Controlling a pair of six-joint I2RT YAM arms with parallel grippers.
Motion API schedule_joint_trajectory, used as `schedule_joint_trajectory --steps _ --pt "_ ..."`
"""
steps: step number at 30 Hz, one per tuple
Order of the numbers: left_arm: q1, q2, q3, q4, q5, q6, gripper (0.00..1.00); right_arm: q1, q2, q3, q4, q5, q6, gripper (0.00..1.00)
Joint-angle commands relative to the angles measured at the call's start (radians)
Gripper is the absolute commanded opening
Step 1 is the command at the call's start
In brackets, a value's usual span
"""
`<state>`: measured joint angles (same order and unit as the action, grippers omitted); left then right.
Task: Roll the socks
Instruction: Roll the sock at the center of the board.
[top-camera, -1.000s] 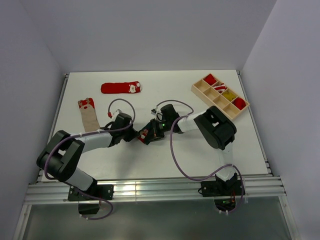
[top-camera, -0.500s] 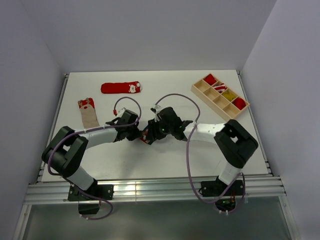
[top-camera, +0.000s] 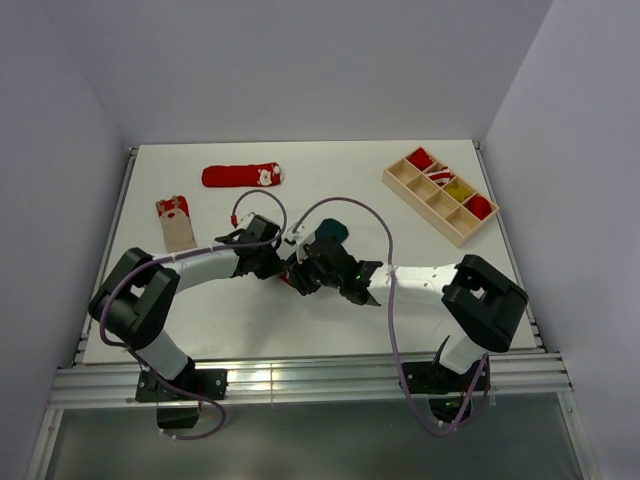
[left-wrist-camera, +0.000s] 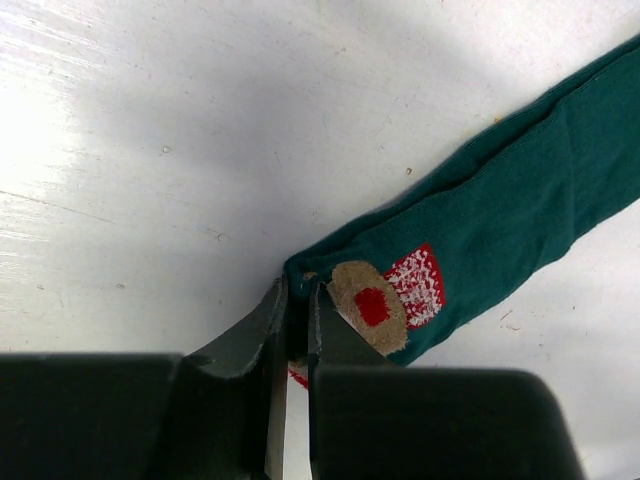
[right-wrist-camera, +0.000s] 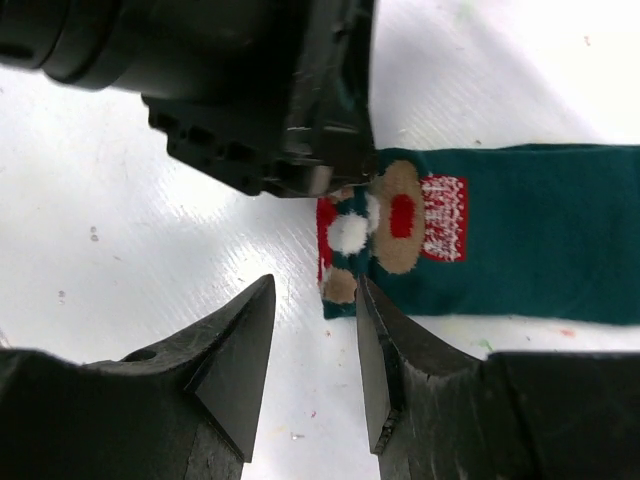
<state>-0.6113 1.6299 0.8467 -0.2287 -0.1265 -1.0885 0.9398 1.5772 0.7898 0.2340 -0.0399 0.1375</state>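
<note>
sock (left-wrist-camera: 500, 220), dark green, pinched by left gripper (left-wrist-camera: 296, 300)

green sock (left-wrist-camera: 500, 230): soft matt knit cloth
tabletop (left-wrist-camera: 150, 120): smooth, painted look, faint sheen, scuffed
left end effector (left-wrist-camera: 298, 297): matt hard plastic
tray (top-camera: 422, 208): bare unvarnished wood

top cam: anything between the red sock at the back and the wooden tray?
Nothing. In the top view, the stretch between the red sock and the wooden tray is bare white table.
</note>
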Motion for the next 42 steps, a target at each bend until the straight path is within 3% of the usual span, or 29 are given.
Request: schedule_joint_trajectory --steps 1,23,26,28,31,32,37,42 --pt "-0.004 0.021 0.018 -0.054 -0.010 0.027 0.00 0.031 0.030 -0.003 0.079 0.060 -0.070 0.46" --pt "-0.004 0.025 0.032 -0.063 -0.001 0.030 0.00 0.070 0.240 0.088 -0.005 0.146 -0.081 0.45" --pt "-0.004 0.021 0.029 -0.061 -0.001 0.029 0.00 0.070 0.256 0.097 -0.019 0.164 -0.073 0.34" --pt "-0.004 0.018 0.025 -0.058 -0.001 0.027 0.00 0.070 0.256 0.095 -0.021 0.158 -0.064 0.18" --pt "-0.004 -0.002 0.008 -0.047 -0.013 0.007 0.08 0.067 0.253 0.100 -0.033 0.130 -0.046 0.01" --pt "-0.004 -0.022 -0.010 -0.034 -0.016 -0.005 0.16 0.062 0.254 0.101 -0.045 0.117 -0.029 0.00" --pt "-0.002 -0.122 -0.060 -0.008 -0.071 -0.060 0.34 -0.015 0.244 0.086 -0.047 -0.108 0.056 0.00" --pt "0.001 -0.217 -0.109 0.022 -0.116 -0.097 0.60 -0.123 0.250 0.078 -0.027 -0.308 0.155 0.00"
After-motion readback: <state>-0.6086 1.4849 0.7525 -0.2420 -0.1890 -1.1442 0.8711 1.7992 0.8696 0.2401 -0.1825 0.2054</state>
